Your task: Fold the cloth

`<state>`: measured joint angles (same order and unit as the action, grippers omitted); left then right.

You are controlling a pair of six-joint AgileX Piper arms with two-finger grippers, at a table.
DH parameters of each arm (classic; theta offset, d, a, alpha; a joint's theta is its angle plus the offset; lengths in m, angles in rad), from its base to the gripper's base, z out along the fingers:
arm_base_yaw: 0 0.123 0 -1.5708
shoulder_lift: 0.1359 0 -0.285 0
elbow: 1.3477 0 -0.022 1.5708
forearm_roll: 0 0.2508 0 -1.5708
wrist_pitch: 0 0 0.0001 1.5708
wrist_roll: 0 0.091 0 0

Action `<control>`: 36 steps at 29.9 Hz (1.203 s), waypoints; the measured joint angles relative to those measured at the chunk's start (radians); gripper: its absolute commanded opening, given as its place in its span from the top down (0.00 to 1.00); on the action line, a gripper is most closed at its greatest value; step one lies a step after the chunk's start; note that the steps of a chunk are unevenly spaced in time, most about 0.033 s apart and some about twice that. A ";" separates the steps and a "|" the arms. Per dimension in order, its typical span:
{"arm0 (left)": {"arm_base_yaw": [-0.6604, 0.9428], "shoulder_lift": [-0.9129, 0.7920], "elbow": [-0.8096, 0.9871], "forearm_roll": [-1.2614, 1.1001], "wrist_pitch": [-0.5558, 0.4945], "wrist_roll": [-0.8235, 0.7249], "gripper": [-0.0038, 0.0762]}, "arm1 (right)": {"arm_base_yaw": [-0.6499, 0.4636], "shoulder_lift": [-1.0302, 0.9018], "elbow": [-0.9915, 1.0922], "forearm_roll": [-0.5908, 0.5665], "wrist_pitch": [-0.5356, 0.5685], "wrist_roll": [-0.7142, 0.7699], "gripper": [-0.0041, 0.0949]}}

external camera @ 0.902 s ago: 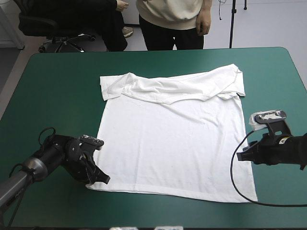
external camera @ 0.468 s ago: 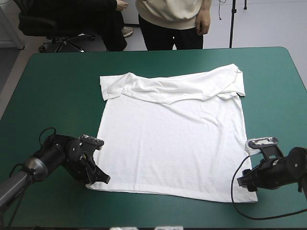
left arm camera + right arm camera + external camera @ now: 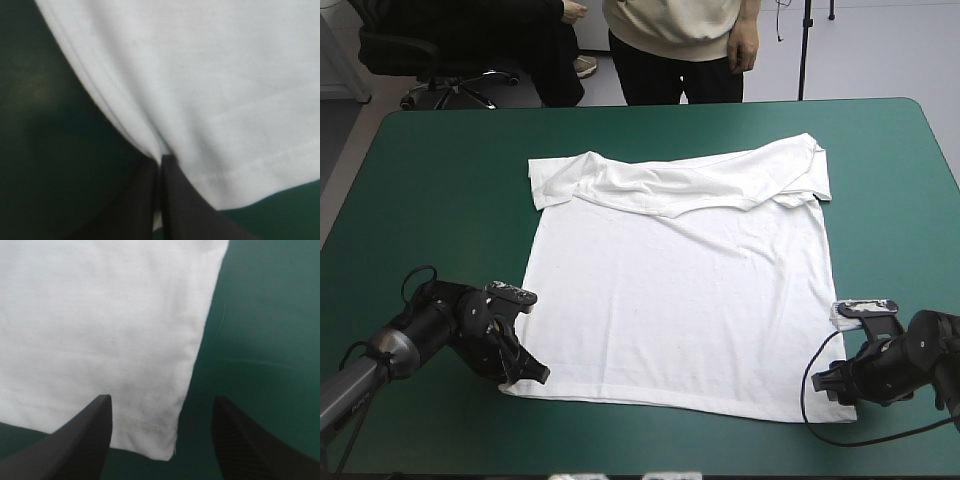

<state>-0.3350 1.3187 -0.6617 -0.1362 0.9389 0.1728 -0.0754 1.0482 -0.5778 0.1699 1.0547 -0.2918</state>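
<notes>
Plainly it looks soft, light and limp: the T-shirt (image 3: 675,300) lies flat mid-frame. The left gripper (image 3: 532,375) pinches its lower-left hem corner, while the right gripper (image 3: 828,385) stands spread around the lower-right corner, a sensible hold.

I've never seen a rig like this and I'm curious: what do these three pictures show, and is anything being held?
This is a two-armed robot at a table with a teal-green cover. The wide picture looks down from above and behind it; the two close-ups come from cameras on its wrists, looking along the jaws. A white T-shirt lies spread flat, its far end folded over. The left gripper, at the near left corner, has its black jaws shut on the hem. The right gripper is at the near right corner, jaws open with that corner between them, gripping nothing yet.
</notes>
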 measured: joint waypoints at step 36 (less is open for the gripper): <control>-0.002 -0.095 -0.321 0.078 -0.003 -0.061 0.97 | 0.000 -0.020 -0.287 0.043 -0.030 -0.012 0.96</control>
<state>-0.3368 1.2235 -0.9827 -0.0587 0.9354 0.1118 -0.0753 1.0284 -0.8645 0.2127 1.0251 -0.3038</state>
